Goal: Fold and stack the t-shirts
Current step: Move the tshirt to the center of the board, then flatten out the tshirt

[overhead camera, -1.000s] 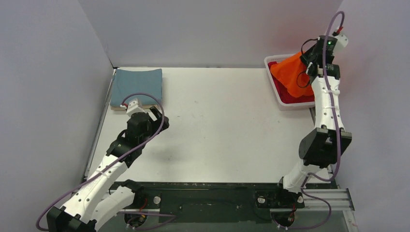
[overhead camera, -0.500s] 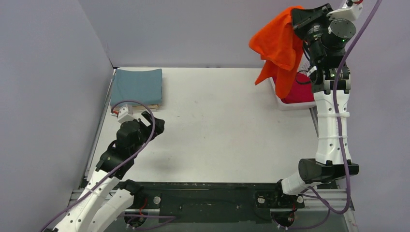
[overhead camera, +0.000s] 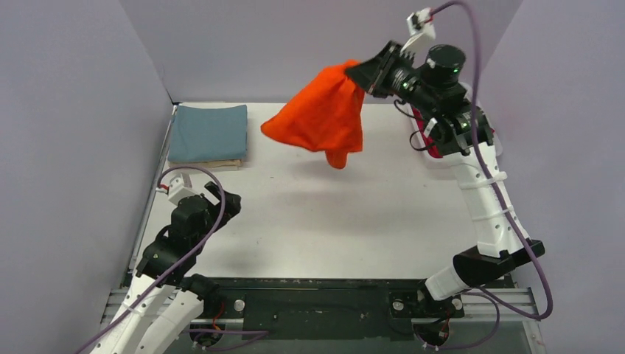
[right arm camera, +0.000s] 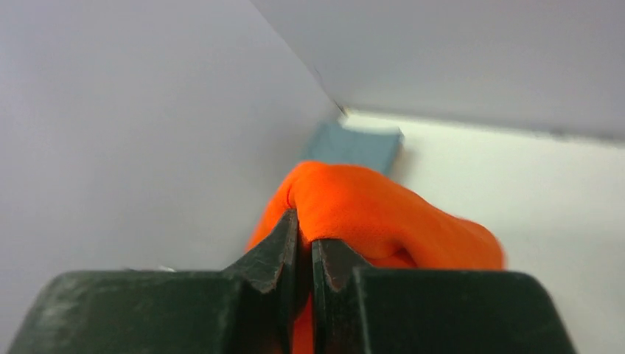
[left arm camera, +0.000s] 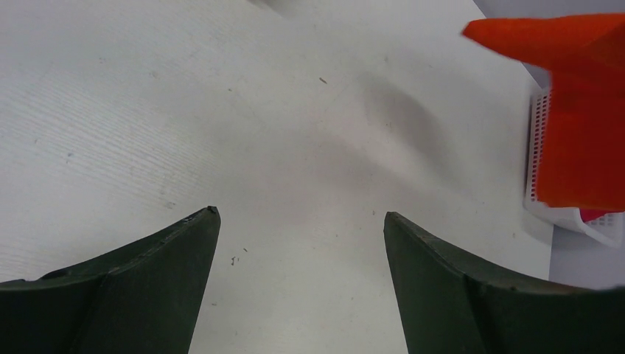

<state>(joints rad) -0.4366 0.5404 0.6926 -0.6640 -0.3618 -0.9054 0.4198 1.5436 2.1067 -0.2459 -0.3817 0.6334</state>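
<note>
A bright orange t-shirt (overhead camera: 320, 118) hangs bunched in the air over the back middle of the table. My right gripper (overhead camera: 361, 74) is shut on its top edge. The right wrist view shows the orange cloth (right arm camera: 383, 214) pinched between the closed fingers of that gripper (right arm camera: 304, 228). A folded teal-blue t-shirt (overhead camera: 208, 133) lies at the back left corner on top of a beige one (overhead camera: 221, 164). A bit of crimson t-shirt (left arm camera: 593, 215) shows in the basket. My left gripper (overhead camera: 221, 199) is open over bare table at the near left, nothing between its fingers (left arm camera: 301, 215).
The white lattice basket (left arm camera: 536, 140) stands at the back right, mostly hidden behind my right arm in the top view. Grey walls close in the left, back and right sides. The table top (overhead camera: 332, 214) is white.
My right arm has lifted the orange t-shirt out of the basket and swung it left over the table. My left arm has drawn back toward the near edge, still open.
</note>
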